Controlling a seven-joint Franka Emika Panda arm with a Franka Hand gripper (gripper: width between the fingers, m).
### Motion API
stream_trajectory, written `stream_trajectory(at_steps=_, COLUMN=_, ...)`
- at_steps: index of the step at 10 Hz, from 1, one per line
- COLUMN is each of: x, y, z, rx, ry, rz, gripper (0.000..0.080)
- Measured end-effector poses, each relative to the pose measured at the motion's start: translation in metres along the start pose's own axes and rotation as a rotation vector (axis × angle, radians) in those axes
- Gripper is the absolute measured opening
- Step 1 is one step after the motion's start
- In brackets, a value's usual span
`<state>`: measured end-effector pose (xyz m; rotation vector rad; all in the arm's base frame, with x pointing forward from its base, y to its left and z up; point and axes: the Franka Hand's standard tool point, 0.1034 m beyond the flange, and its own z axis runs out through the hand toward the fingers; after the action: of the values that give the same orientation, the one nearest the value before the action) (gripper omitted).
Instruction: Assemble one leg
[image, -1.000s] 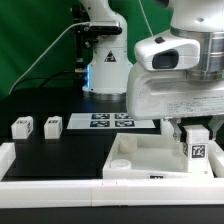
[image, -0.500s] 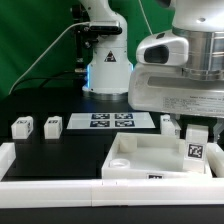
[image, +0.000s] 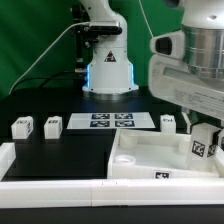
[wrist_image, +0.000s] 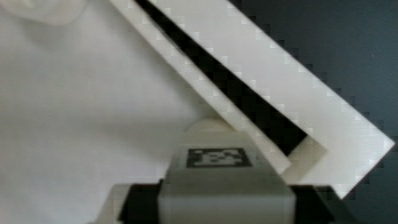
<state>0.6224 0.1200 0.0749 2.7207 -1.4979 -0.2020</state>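
The leg (image: 203, 146) is pinched in the gripper (image: 204, 140), tilted, standing in the tabletop (image: 135, 160) corner at the exterior view's right (seating looks underway, not finished, I'd judge). Three spare legs: two (image: 22, 127) (image: 52, 125) beside the marker board (image: 110, 121), one (image: 168, 122) behind the tabletop.

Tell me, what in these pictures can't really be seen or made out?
- Claw: in the exterior view the bulky wrist housing hides its fingers, though it grips the small white marker-tagged plastic post.
- That post's base: in the wrist view, hidden by its own grey body.
- Large white square tray-like tabletop: cut off by the exterior view's right edge.
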Motion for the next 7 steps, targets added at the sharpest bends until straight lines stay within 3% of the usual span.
stream_trajectory(at_steps=7, x=-0.0075, y=-0.0086, z=-0.0021, rx=0.025, ry=-0.007, rz=0.612, gripper=0.0294)
